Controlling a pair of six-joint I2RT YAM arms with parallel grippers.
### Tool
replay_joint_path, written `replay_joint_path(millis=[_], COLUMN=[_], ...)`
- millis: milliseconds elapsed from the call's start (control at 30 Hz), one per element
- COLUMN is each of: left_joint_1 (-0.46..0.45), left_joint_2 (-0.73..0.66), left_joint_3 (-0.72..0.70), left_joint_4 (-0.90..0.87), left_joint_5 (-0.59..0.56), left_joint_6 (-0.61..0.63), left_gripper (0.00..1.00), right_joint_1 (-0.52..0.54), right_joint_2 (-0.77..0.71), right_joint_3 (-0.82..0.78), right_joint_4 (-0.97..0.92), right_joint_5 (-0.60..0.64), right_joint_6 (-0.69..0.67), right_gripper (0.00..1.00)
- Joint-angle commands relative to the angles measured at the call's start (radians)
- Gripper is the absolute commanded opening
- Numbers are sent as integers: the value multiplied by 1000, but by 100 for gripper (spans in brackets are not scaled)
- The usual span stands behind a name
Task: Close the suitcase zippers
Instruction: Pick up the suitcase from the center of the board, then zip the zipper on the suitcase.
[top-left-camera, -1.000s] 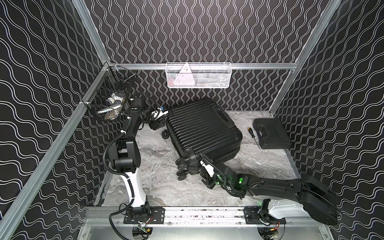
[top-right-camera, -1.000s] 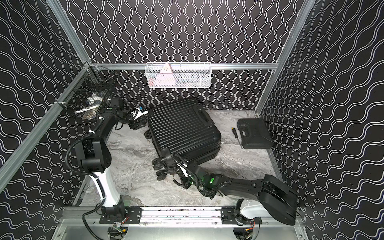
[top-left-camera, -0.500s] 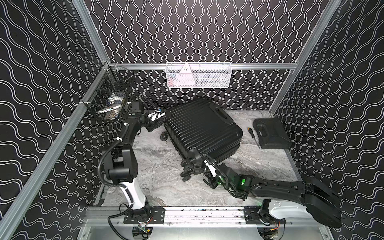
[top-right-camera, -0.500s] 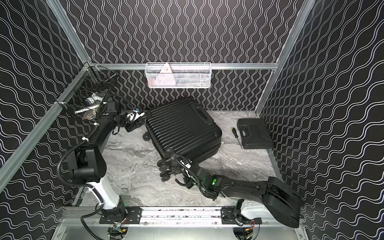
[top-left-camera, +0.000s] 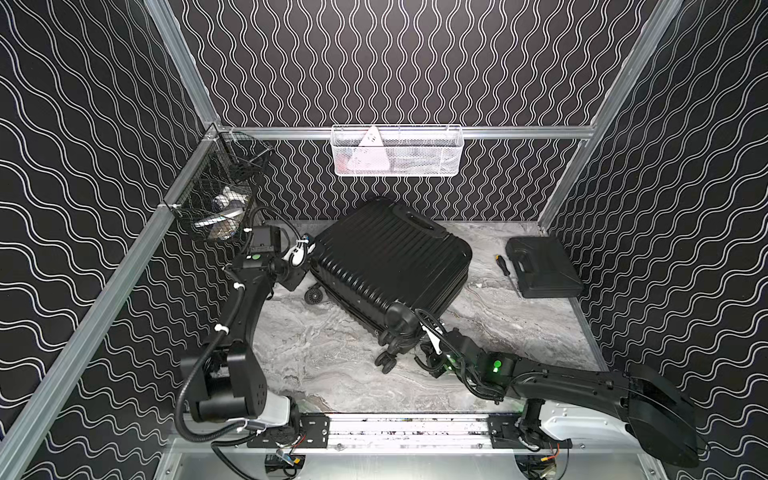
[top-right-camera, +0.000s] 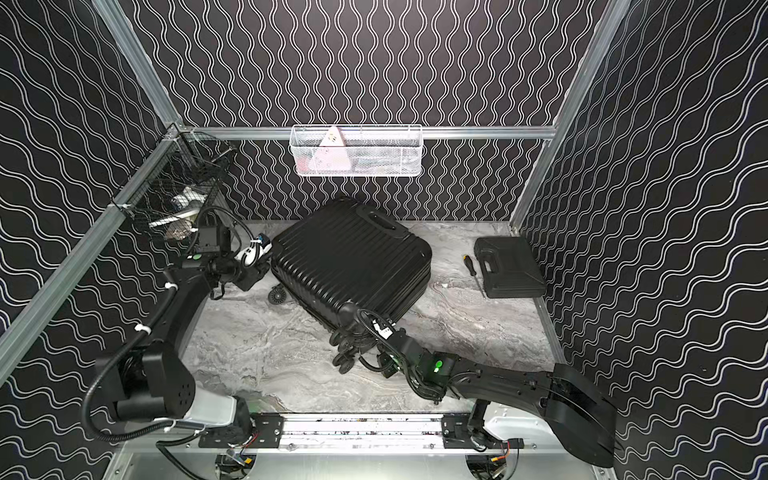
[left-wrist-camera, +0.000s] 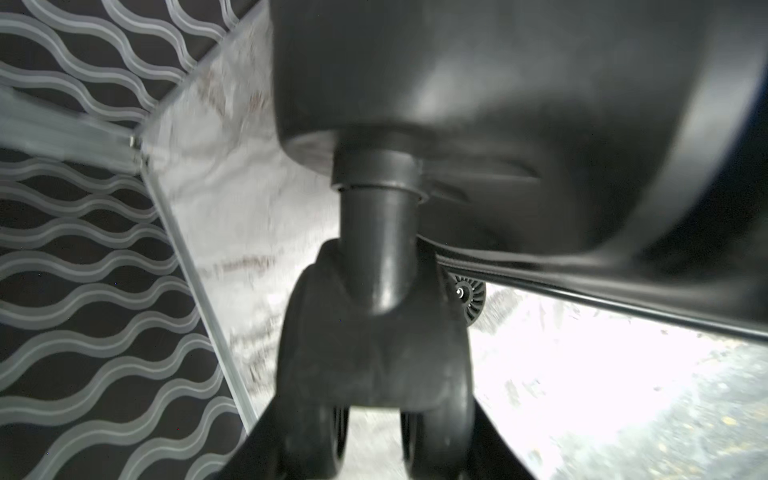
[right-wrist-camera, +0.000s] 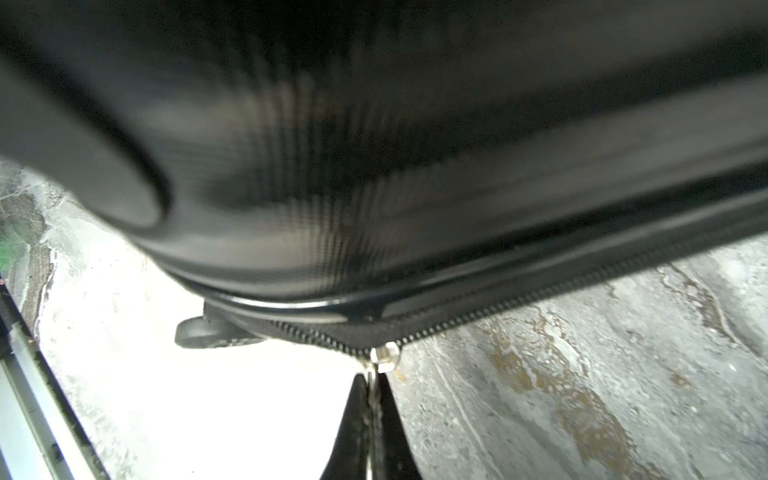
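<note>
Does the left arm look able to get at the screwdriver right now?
Probably not: the left gripper grips a wheel of the suitcase, which lies between it and the screwdriver.

Black ribbed suitcase (top-left-camera: 390, 257), grey marbled table (top-left-camera: 316, 353), white wavy lines on black walls (top-left-camera: 395, 62)

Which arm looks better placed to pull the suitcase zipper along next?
Right. The right gripper is shut on the zipper pull at the suitcase rim; the left gripper clasps a spinner wheel, likely bracing the case.
</note>
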Motion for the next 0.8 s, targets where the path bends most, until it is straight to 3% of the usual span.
replay_joint_path(millis=[0,267,467,567,767], left_joint_1=[-19,-18,-19,-17,-10], left_joint_2=[-51,-58,-44,-37,31], left_joint_3=[-22,-33,-9,-7,34], left_joint_4=[-100,-105,-126,-102,-77], left_joint_5=[201,202,198,196,223], left_joint_6=[-88,-164,-98,-24,55], left_gripper=[40,40,68,77,81], right_joint_1=[7,11,10,10,10], right_joint_2=[-9,-69,-60,-51,-35], right_joint_3=[-17,-51,-48,-46,-52], right_joint_4=[-60,10,-67,-64,-49], right_joint_5=[-193,-332,-121,-111,-117], right_joint_6=[-18,-45,2,9,25], right_gripper=[0,0,0,0,0])
